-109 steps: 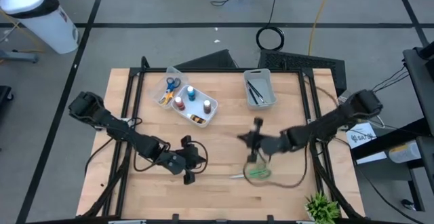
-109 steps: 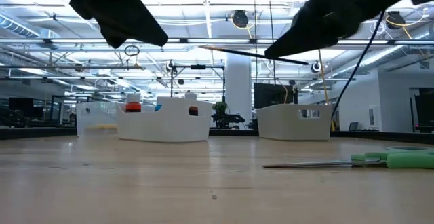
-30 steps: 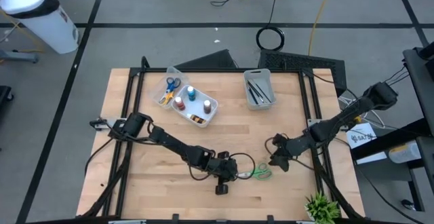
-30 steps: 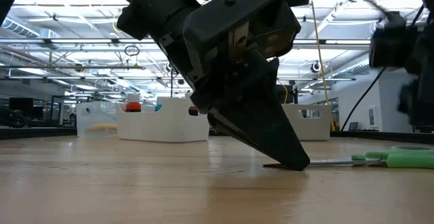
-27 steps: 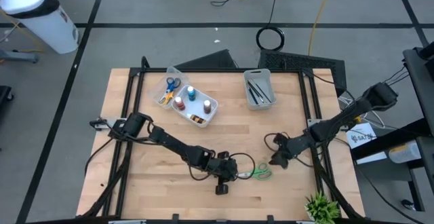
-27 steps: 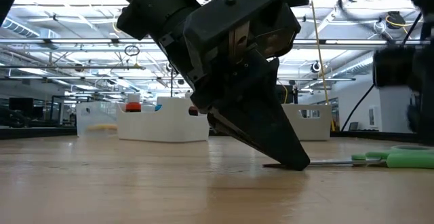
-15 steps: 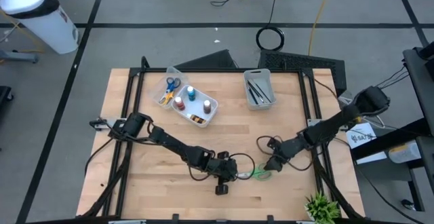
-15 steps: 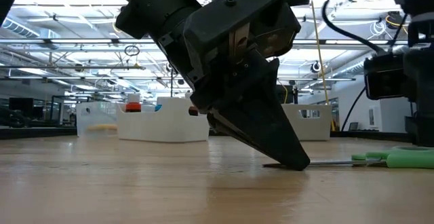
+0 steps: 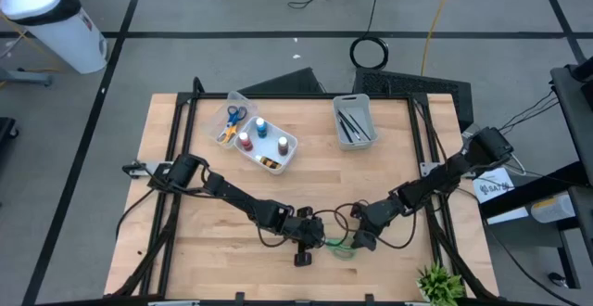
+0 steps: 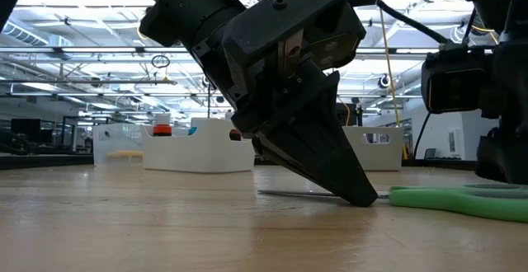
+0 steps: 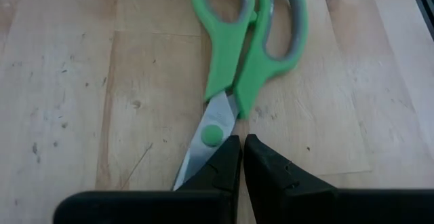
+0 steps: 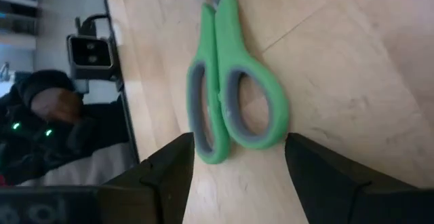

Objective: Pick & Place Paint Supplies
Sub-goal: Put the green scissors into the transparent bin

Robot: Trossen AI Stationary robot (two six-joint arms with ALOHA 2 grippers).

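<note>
**A robotics lab in an open industrial hall**

Two arms work at a framed wooden table (image 9: 213, 176) on a grey floor with taped lines and loose cables (image 9: 371, 51). Beyond it: exposed ceiling trusses (image 10: 99, 58), strip lights, monitors.

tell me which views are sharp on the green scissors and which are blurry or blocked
Left wrist view: the green scissors are crisp, lit evenly, with a soft shadow beside them. Right wrist view: handles sharp, the right gripper fingers up close soft. Low view: the left gripper blocks a short part of the blades, ceiling lights glaring behind. High view: too small to judge.
</note>
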